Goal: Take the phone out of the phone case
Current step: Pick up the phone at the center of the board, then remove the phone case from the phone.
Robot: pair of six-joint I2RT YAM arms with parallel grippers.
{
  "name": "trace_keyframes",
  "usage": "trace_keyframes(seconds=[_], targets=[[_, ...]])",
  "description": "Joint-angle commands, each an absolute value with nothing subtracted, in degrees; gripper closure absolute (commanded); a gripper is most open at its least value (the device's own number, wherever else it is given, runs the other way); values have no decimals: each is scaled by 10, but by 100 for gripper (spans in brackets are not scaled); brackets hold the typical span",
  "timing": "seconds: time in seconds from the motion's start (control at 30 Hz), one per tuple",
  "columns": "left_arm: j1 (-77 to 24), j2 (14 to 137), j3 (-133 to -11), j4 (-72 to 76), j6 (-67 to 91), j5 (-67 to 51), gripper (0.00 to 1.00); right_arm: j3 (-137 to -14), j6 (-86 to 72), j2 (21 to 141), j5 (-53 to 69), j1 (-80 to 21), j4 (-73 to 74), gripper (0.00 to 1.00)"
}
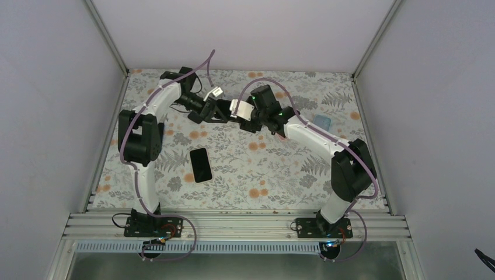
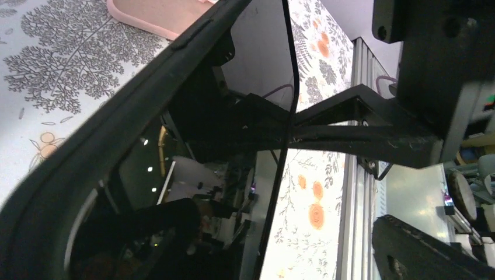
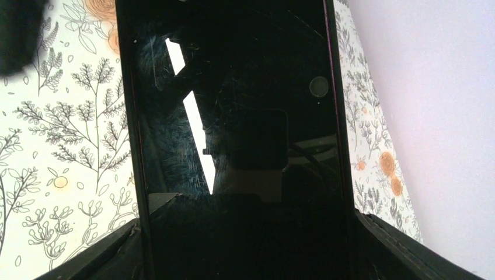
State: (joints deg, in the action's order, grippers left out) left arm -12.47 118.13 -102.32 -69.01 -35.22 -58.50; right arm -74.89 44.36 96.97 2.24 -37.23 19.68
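Closest to the arm bases, a flat black slab [image 1: 200, 164] lies on the surface [image 1: 262, 169], well short of both pincers. The right pincer [image 3: 251, 245] is clenched across the phone [image 3: 233, 105], screen facing its camera. The phone case [image 2: 134, 111], a black rim, wraps the phone's edge. The left pincer [image 2: 385, 186] is released, jaws wide, at the phone's free end. I cannot tell whether it touches. A pink object [image 2: 157, 14] lies near it.
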Motion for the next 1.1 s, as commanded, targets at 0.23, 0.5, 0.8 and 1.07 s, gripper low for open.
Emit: trace_keyframes(seconds=[0.23, 0.5, 0.8, 1.07], targets=[[-128, 1178, -1080, -699, -351, -635, 52, -772, 429, 974, 22, -385, 160, 49], [-129, 1157, -1068, -738, -410, -646, 98, -763, 420, 948, 40, -382, 178, 21], [-140, 1033, -996, -776, -578, -615, 98, -764, 466, 869, 406, -205, 340, 0], [-173, 963, -965, -750, -595, -602, 98, -834, 531, 929, 523, -164, 479, 4]])
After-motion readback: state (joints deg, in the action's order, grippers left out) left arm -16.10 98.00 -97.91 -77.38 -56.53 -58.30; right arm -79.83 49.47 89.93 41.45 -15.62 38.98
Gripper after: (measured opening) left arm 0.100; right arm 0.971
